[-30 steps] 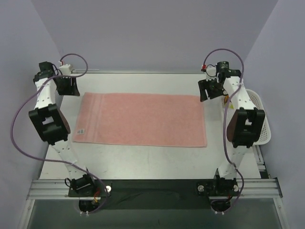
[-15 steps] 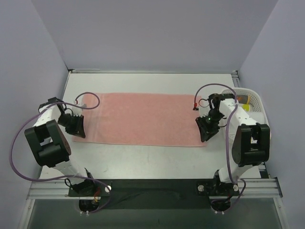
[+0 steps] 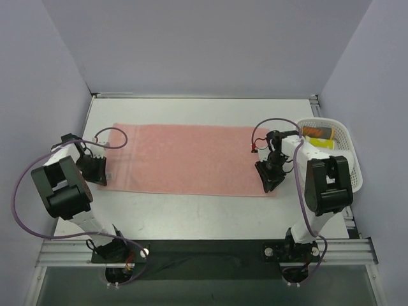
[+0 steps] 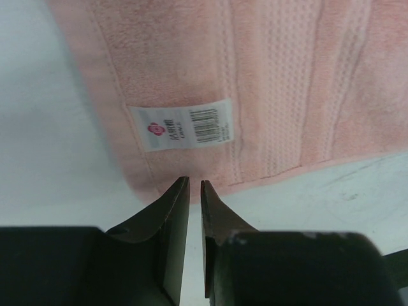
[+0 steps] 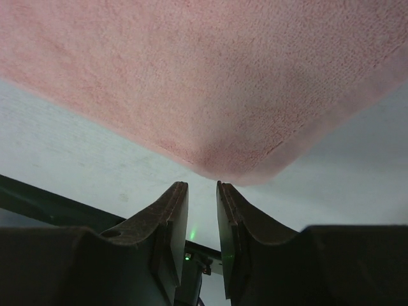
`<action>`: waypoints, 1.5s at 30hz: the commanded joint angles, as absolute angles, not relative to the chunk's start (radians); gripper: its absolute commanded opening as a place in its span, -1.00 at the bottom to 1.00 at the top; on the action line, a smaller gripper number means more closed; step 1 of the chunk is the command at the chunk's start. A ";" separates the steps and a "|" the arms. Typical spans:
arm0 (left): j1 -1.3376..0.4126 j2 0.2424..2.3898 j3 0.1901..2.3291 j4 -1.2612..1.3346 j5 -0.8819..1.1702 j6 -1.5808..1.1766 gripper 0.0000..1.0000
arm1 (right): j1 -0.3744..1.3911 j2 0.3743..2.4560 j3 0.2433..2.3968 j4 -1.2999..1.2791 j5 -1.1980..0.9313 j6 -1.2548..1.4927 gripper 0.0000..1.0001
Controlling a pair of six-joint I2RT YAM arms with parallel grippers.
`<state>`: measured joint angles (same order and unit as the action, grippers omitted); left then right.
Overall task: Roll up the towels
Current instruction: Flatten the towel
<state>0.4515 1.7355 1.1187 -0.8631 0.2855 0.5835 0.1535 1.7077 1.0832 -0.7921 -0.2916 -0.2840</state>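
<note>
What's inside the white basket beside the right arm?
An orange-brown item and something yellow lie at the far end of the basket. The right arm hides the rest.

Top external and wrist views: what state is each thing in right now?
pink towel: spread flat, not rolled.
tag: face up, by the towel's near left corner.
left end effector: jaws nearly closed at the towel's near edge; grip unclear.
right end effector: jaws nearly closed at the towel's near right corner; grip unclear.
basket: upright at far right, with items inside.
</note>
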 commanded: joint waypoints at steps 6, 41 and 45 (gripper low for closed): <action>0.541 1.805 1.086 -0.759 0.197 0.589 -0.62 | 0.176 1.787 1.066 -0.801 -0.141 -0.279 -0.49; 0.365 2.115 2.011 -0.900 0.476 0.350 0.18 | 0.005 2.082 1.975 -0.822 -0.261 -0.288 0.01; 0.357 2.222 2.192 -0.903 0.442 0.287 0.18 | 0.012 2.215 2.100 -0.810 -0.247 -0.290 -0.05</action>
<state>0.3447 2.1696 2.0716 -0.9150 0.4797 0.3901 -0.0032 2.1502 2.0186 -0.7635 -0.2455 -0.3176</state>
